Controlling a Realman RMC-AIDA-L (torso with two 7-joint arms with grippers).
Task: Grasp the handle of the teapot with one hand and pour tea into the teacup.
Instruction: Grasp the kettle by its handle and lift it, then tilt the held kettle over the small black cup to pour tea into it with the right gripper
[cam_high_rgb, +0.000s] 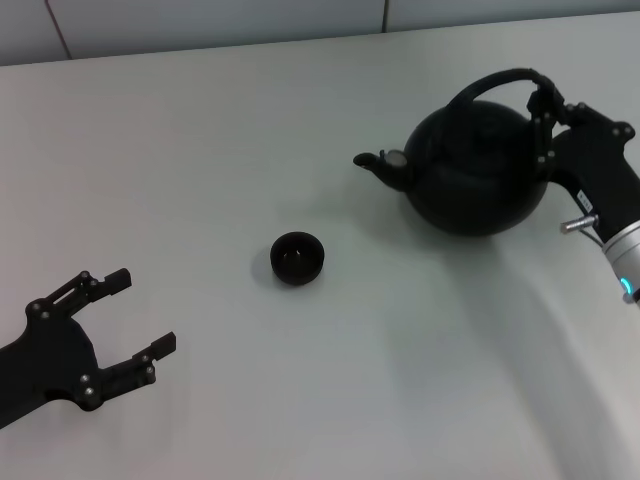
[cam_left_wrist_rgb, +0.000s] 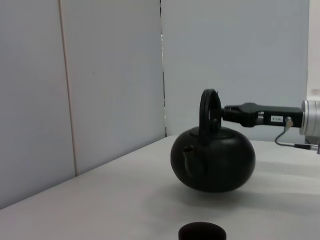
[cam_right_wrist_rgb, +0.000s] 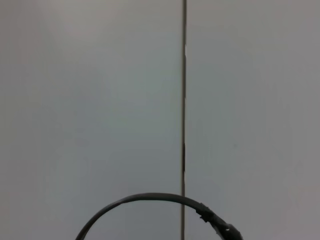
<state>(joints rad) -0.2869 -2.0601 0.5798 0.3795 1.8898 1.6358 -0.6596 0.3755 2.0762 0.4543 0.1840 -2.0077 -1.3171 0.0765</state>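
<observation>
The round black teapot (cam_high_rgb: 470, 172) (cam_left_wrist_rgb: 214, 160) hangs a little above the white table (cam_high_rgb: 200, 150), upright, its spout (cam_high_rgb: 378, 165) aimed toward the robot's left. My right gripper (cam_high_rgb: 543, 108) (cam_left_wrist_rgb: 220, 114) is shut on the arched handle (cam_high_rgb: 490, 84) (cam_left_wrist_rgb: 210, 106) (cam_right_wrist_rgb: 150, 199) at its right-hand end. The small black teacup (cam_high_rgb: 297, 257) (cam_left_wrist_rgb: 202, 232) stands on the table, left of and nearer than the spout. My left gripper (cam_high_rgb: 143, 312) rests open at the near left, apart from both. No tea is visible.
A pale panelled wall (cam_left_wrist_rgb: 100, 75) with vertical seams runs along the table's far edge. The teapot casts a shadow (cam_high_rgb: 520, 260) on the table beneath it.
</observation>
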